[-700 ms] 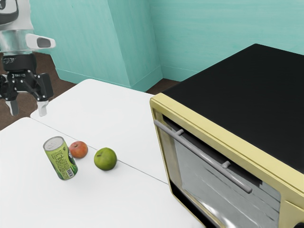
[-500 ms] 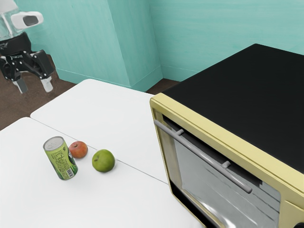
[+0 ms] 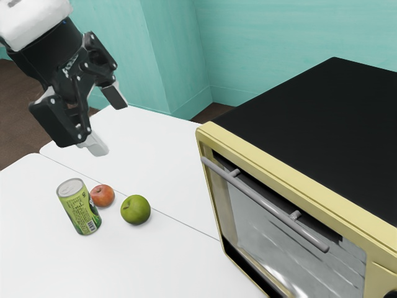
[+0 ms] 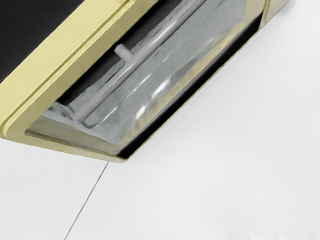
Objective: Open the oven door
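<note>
Well, grey rectangular glass oven door [image 3: 273, 239]: closed, streaked with pale glints, front of boxy yellow-and-black oven [image 3: 322, 124]
Grey tubular handle [image 3: 263, 198]: along door's upper part
Black two-finger gripper [image 3: 107, 121]: fingers apart, well away from oven

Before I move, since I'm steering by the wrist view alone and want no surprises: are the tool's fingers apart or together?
Observer: Apart; the tool is open.
Operator: And what sits on the table besides the oven?
Observer: A green can, a reddish fruit and a green fruit, seen from the exterior camera.
Operator: Which of those three is nearest the oven?
Observer: The green fruit.
</note>
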{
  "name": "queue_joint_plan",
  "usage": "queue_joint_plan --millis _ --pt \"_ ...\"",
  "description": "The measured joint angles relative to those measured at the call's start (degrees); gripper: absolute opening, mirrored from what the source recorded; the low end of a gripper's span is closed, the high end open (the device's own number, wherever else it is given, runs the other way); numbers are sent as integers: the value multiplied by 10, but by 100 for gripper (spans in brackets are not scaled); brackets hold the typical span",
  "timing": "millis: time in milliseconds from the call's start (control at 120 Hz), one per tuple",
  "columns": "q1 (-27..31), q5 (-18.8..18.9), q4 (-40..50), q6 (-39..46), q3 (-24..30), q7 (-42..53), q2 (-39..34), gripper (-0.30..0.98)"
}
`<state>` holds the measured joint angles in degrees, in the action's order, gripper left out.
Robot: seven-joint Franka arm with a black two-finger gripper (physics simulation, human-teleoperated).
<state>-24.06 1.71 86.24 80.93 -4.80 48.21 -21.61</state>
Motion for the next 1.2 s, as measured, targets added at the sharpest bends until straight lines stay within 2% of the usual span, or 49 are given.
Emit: queue_joint_plan --millis 125,233,467,633,1200 --pt "-36 18 45 45 -1 94 -8 67" --pt "-44 24 63 64 -8 163 -4 67" --pt "-44 32 62 44 -10 275 21 67" --pt "-47 41 60 50 -6 336 51 66" --pt "-74 50 95 107 -2 485 61 66"
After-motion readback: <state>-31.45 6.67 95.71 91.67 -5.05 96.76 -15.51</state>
